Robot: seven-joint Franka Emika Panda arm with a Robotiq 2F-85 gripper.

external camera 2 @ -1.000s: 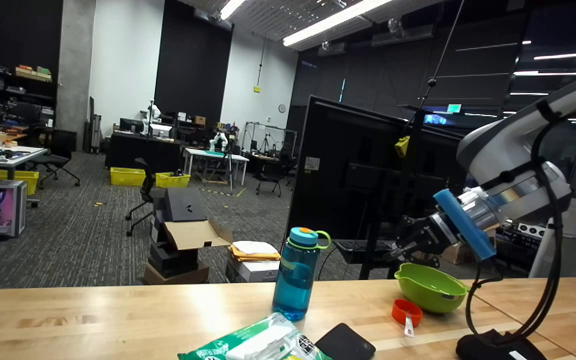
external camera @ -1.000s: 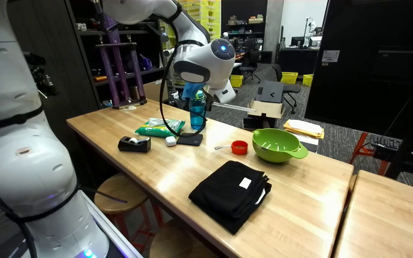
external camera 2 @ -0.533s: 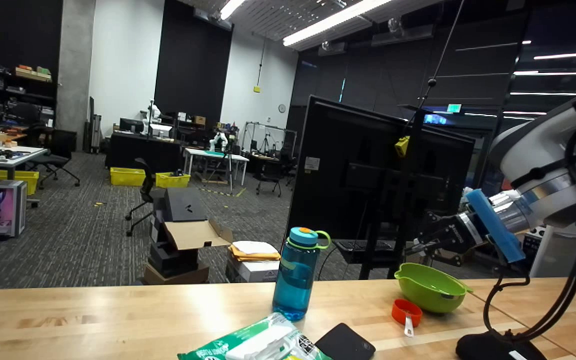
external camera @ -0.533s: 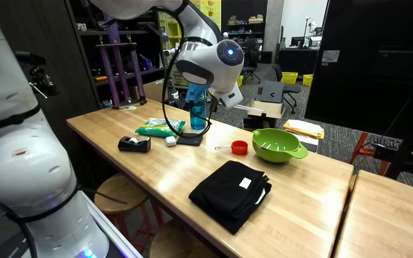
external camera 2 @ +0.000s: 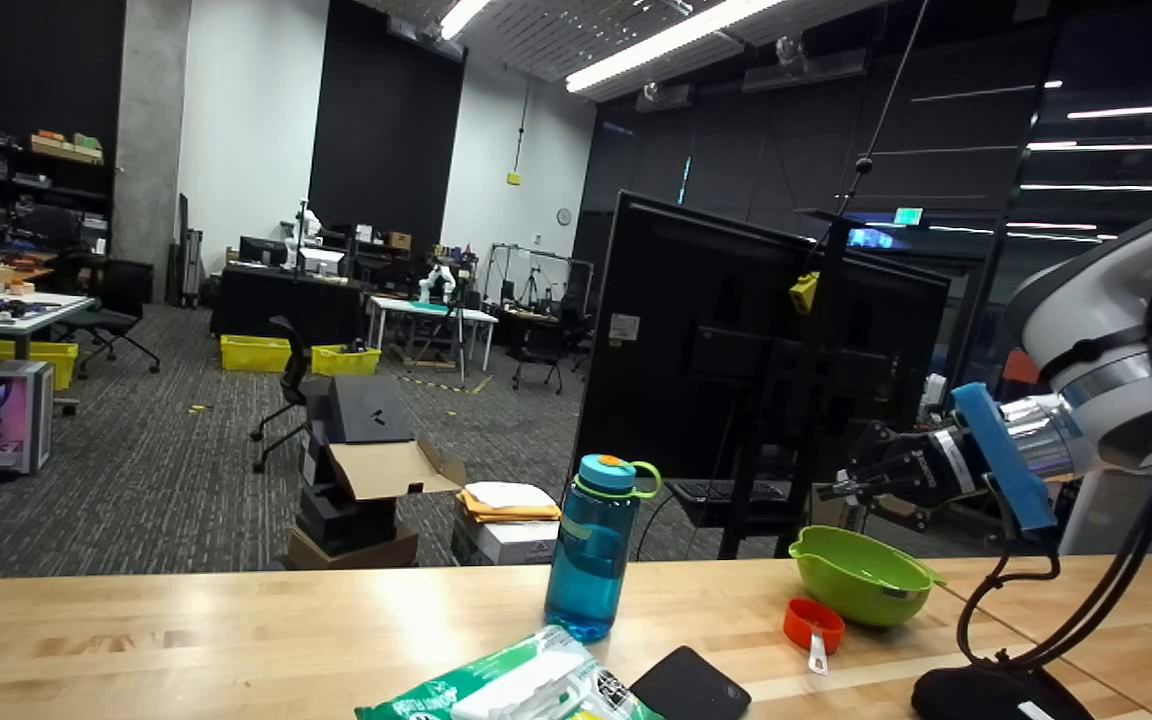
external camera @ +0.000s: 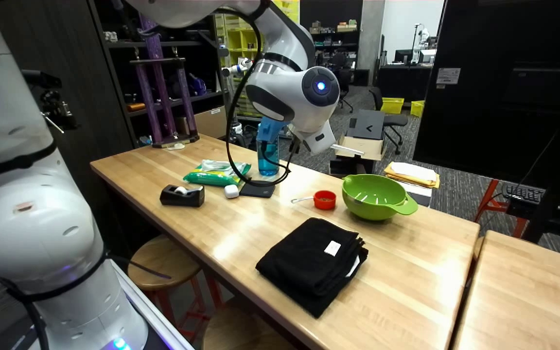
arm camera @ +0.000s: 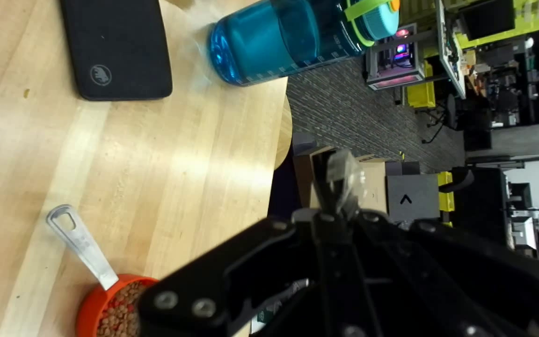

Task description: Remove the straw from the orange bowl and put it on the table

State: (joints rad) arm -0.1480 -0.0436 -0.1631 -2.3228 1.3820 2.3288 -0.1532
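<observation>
The straw [external camera: 350, 149] sticks out to the right from behind the arm's wrist [external camera: 292, 95] in an exterior view, its long axis close to level, the free right end tipped slightly down. It hangs in the air, well above the table [external camera: 406, 262]. What shows of it is thin, straight and whitish — the left part is hidden by the wrist. The gripper [external camera 2: 829, 488] has its fingers together, clamped on the straw; in the wrist view a pale, translucent piece shows at the fingertips, too blurred to tell whether it belongs to the straw. Below stands the red-orange cup [external camera: 325, 206], its silver handle [external camera: 302, 199] pointing left and brown bits [arm camera: 122, 306] inside. Just right of the cup is the green bowl [external camera: 372, 212], and the folded black cloth [external camera: 299, 262] lies nearer. To the left of the cup a black pouch [external camera: 257, 190] and a small white case [external camera: 231, 191] lie side by side, with a black tape dispenser [external camera: 182, 196] further left and a green wipes pack [external camera: 212, 179] beyond. The blue bottle [external camera 2: 591, 560] stands upright near the far edge — a looped black cable [external camera: 228, 141] hangs from the arm and crosses in front of it.
</observation>
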